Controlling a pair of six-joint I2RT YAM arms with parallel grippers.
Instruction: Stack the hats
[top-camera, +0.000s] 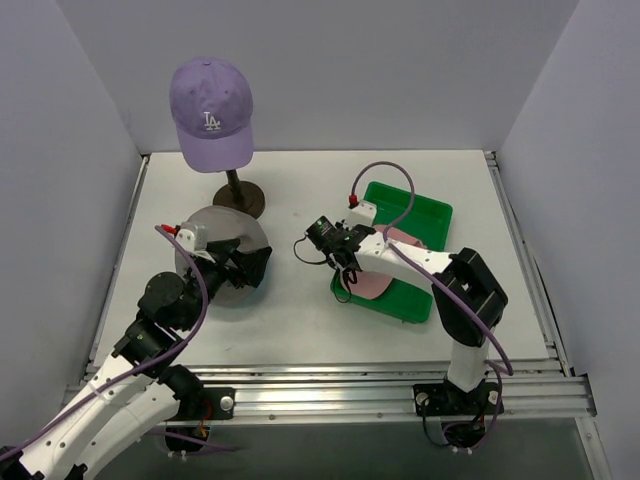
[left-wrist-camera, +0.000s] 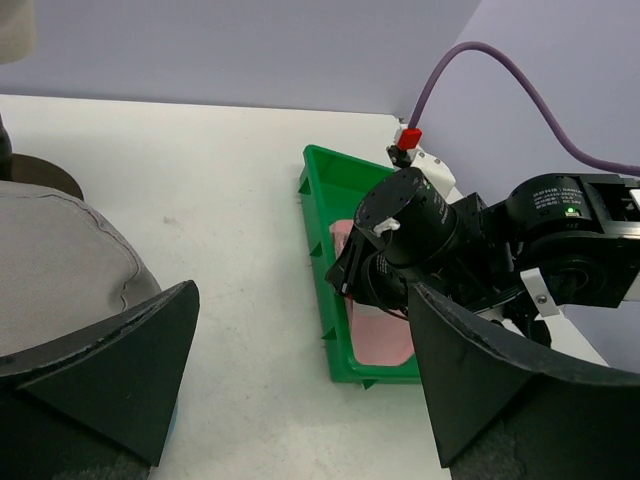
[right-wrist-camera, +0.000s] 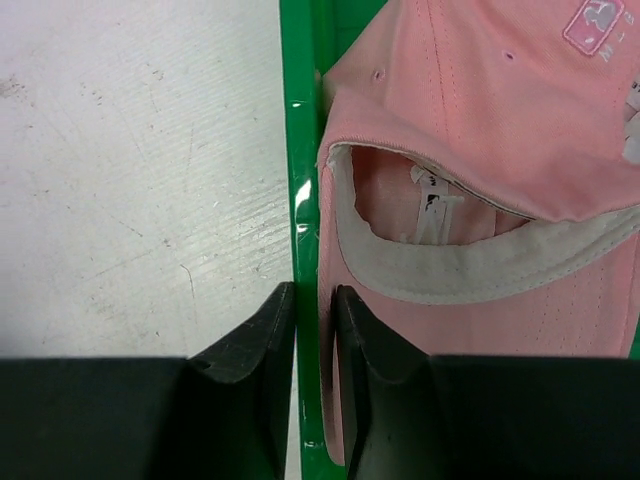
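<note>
A lilac cap with a white LA logo (top-camera: 210, 110) sits on the head of a stand at the back left. The grey floppy hat (top-camera: 222, 243) (left-wrist-camera: 50, 270) sits domed in front of it, over a light blue thing. My left gripper (top-camera: 256, 266) (left-wrist-camera: 300, 300) hangs open at that hat's right edge, holding nothing. The pink cap (top-camera: 372, 285) (right-wrist-camera: 480, 130) lies in the green tray (top-camera: 420, 210) (right-wrist-camera: 297, 150), underside partly showing. My right gripper (top-camera: 345, 266) (right-wrist-camera: 315, 295) straddles the tray's left wall. It is shut on the pink cap's brim edge, with the wall also between its fingers.
The stand's brown base (top-camera: 240, 196) stands just behind the grey hat. White walls close the table on the left, back and right. A metal rail (top-camera: 400, 385) runs along the near edge. Purple cables loop over both arms.
</note>
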